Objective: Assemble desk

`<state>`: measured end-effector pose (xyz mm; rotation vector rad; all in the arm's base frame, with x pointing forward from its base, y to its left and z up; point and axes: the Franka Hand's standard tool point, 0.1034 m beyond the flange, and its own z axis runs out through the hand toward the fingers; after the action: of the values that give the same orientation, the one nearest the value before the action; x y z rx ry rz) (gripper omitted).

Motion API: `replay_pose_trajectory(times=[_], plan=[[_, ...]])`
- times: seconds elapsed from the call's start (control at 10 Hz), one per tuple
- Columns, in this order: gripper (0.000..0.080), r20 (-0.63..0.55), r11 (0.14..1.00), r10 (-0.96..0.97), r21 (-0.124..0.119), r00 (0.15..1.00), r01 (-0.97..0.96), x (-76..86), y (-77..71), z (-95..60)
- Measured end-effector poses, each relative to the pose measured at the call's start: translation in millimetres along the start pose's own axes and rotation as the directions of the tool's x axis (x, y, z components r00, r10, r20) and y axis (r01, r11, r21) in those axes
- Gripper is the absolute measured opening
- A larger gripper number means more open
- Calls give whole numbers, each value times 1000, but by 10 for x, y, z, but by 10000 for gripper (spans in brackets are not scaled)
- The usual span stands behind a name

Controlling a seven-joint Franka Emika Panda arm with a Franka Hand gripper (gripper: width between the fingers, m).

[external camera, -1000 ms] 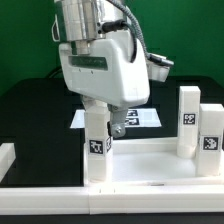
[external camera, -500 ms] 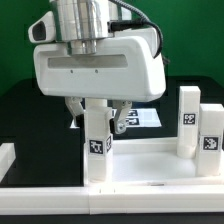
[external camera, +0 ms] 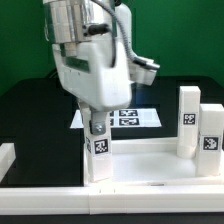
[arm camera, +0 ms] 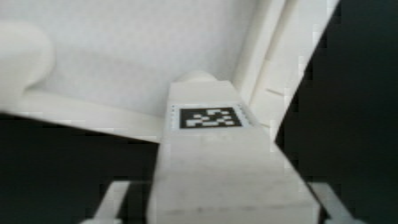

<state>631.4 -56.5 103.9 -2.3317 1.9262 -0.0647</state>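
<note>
The desk's white tabletop panel [external camera: 150, 165] lies flat near the front of the table, and three tagged post legs stand on it. My gripper [external camera: 97, 128] comes down over the front leg [external camera: 97, 152] on the exterior view's left. In the wrist view that leg [arm camera: 222, 165] fills the space between my fingers [arm camera: 118, 200], with my gripper [arm camera: 226, 205] shut on its sides. The leg's square tag faces the camera, and the panel [arm camera: 125, 80] lies beyond it. Two more legs [external camera: 189, 118] [external camera: 211, 140] stand at the exterior view's right.
The marker board [external camera: 135, 117] lies flat on the black table behind the panel. A long white border rail [external camera: 110, 205] runs along the front, with a white block [external camera: 6, 155] at the exterior view's left. Green wall behind.
My gripper has turned about its vertical axis above the leg, from narrow side to broad side and back. Its fingers have drawn in against the leg. The leg and panel stay in place.
</note>
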Motion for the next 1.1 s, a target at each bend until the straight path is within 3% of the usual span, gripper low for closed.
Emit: replay_pose_trajectory(times=[0.2,0.3,0.5,0.6,0.7,0.9,1.1], plan=[[290,8,921,390,0,921,-390,-38,-18,12],[290,10,888,459,2,888,-459,-40,-16,14],[290,10,901,435,1,901,-435,-41,-15,14],[370,7,922,386,9,922,-386,-47,-24,18],[370,0,977,212,24,977,-212,-102,-29,41],[618,17,980,-198,8,980,198,-201,-31,54],[640,9,956,-292,6,956,292,-173,-27,58]])
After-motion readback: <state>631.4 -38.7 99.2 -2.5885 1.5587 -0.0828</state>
